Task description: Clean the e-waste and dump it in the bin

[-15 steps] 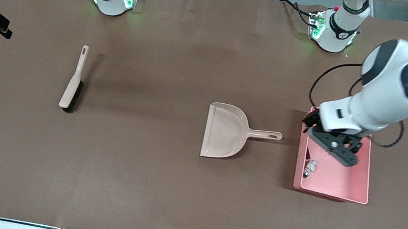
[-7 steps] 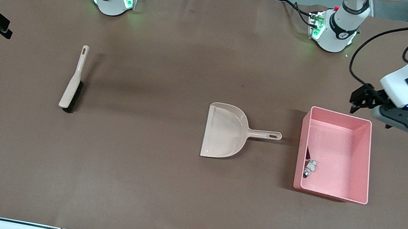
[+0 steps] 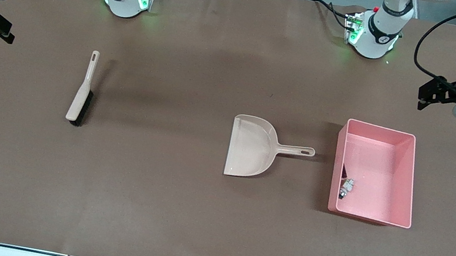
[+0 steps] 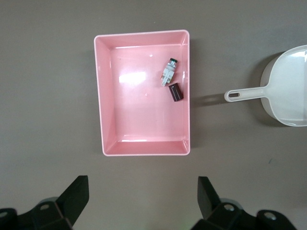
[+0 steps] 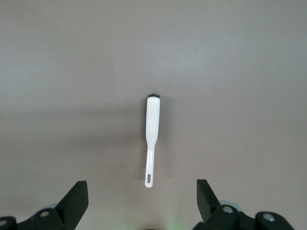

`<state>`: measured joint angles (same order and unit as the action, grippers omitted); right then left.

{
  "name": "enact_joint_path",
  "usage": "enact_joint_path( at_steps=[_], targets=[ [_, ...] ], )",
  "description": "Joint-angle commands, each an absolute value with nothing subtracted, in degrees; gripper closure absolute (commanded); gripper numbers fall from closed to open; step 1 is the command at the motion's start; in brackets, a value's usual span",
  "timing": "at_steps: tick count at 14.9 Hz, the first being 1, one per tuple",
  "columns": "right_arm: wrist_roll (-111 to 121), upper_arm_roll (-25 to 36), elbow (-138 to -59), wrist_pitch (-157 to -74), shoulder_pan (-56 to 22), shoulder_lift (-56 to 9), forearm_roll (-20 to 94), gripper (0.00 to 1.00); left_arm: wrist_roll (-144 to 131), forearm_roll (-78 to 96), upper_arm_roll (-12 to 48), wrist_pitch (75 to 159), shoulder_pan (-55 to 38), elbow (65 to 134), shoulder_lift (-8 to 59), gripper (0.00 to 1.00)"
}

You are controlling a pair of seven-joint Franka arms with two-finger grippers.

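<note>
Judging by both e-waste parts (image 4: 172, 82) lying in the bin (image 3: 410, 179), nothing remains; both grippers' jaws spread, empty.

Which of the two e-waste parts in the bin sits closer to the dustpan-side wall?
The dark rectangular block, almost against that wall of the pink bin. The silver-white cylindrical part lies slightly farther in.
</note>
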<state>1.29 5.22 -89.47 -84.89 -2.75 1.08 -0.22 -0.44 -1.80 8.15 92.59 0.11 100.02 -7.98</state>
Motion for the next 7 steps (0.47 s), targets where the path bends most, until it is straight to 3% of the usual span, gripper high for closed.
enact_joint_path(
  at_steps=[1, 7],
  targets=[
    [0.4, 5.2, -90.2, -85.3, -3.8, 1.6, -1.0, 0.00, -3.2, -0.7, 7.9, 93.2, 1.0, 103.3, -11.6, 0.00],
    [0.4, 5.3, -88.2, -86.7, -3.6, 1.4, -1.3, 0.00, -2.2, -0.7, 5.7, 93.1, 0.4, 102.5, -11.1, 0.00]
  ],
)
